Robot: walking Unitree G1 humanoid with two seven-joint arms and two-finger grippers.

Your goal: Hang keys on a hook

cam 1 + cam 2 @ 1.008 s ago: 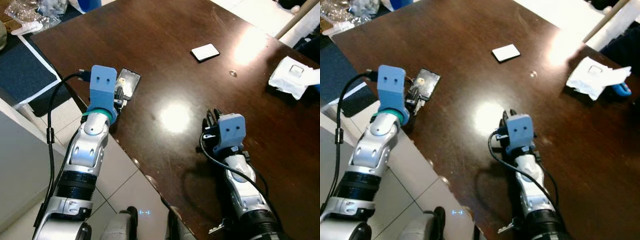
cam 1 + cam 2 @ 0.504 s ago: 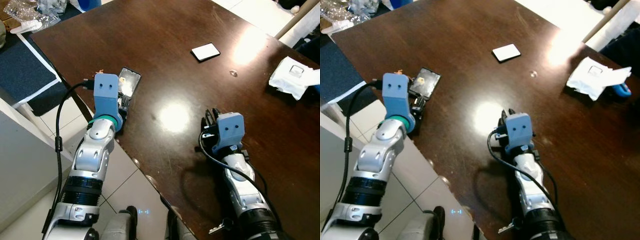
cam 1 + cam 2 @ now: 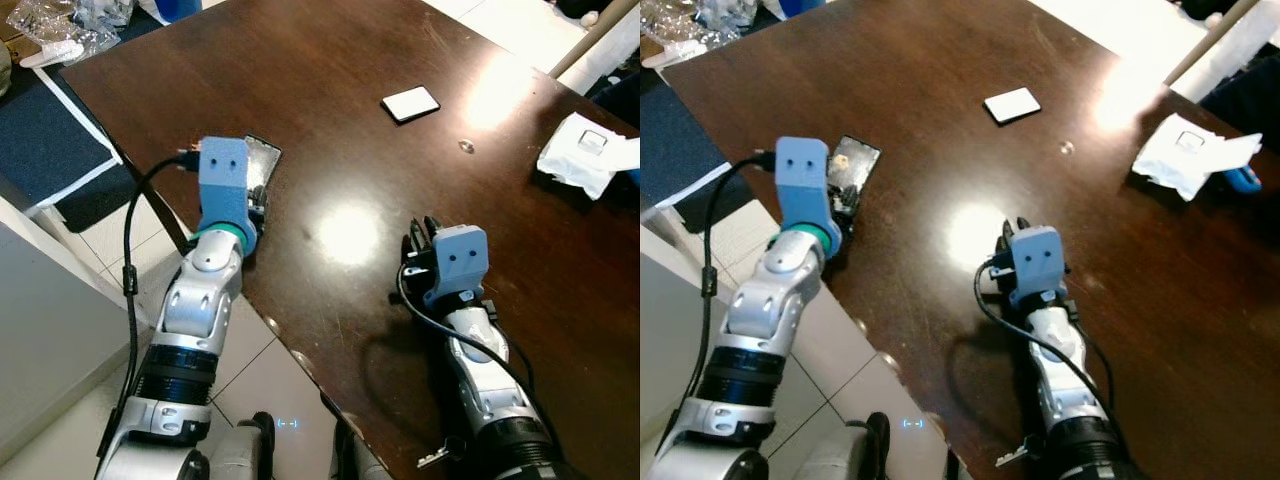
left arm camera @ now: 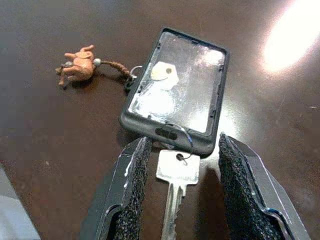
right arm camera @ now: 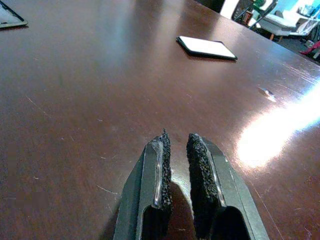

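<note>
Silver key w/ elephant charm, touching phone case. Left gripper open, fingers astride key, near table edge at frame left. Right gripper nearly closed, empty.

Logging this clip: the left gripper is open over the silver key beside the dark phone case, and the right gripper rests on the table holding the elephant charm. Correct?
Not quite. The right gripper holds nothing: the right wrist view shows its fingers nearly together over bare table. The elephant charm lies beside the phone case in the left wrist view. The left gripper is open around the key.
</note>
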